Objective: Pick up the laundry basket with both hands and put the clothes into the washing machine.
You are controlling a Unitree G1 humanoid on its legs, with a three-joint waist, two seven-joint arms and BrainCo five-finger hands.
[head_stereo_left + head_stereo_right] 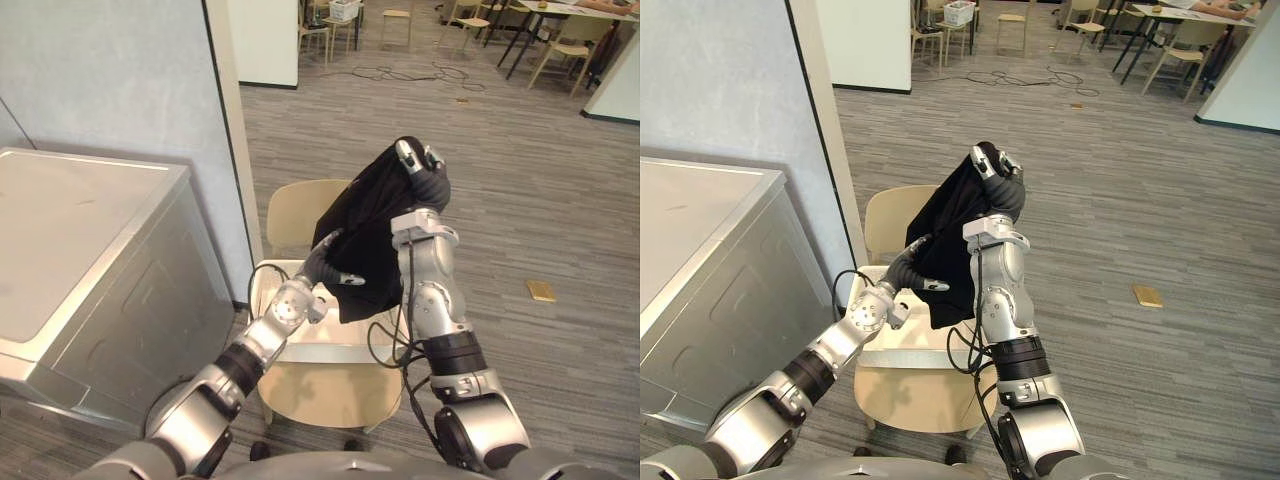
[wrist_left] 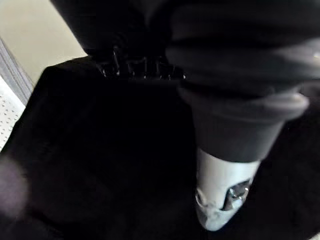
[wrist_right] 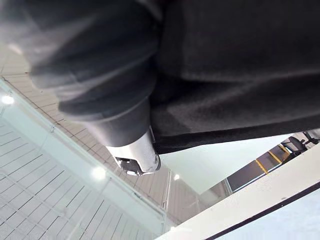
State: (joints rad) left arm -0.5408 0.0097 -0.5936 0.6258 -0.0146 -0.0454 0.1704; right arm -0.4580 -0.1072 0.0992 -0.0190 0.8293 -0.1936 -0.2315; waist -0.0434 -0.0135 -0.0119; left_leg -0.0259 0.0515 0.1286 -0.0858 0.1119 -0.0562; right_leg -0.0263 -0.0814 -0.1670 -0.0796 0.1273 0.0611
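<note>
The black garment (image 1: 365, 235) hangs from the right hand (image 1: 422, 168), whose fingers (image 3: 137, 157) are closed on its upper edge, high above the chair. The left hand (image 1: 322, 262) is pressed into the lower part of the cloth; I cannot tell whether it grips there or only supports.

Under the cloth, the white laundry basket (image 1: 268, 295) stands on the seat of a beige chair (image 1: 300, 215). The washing machine (image 1: 90, 250) is at the robot's left, and I cannot make out where its opening is.

To do this step well, I think the right grasp must be firm and the left hand should gather the loose hem. Then nothing drags on the basket rim or catches on the chair back during a slow swing to the left.
</note>
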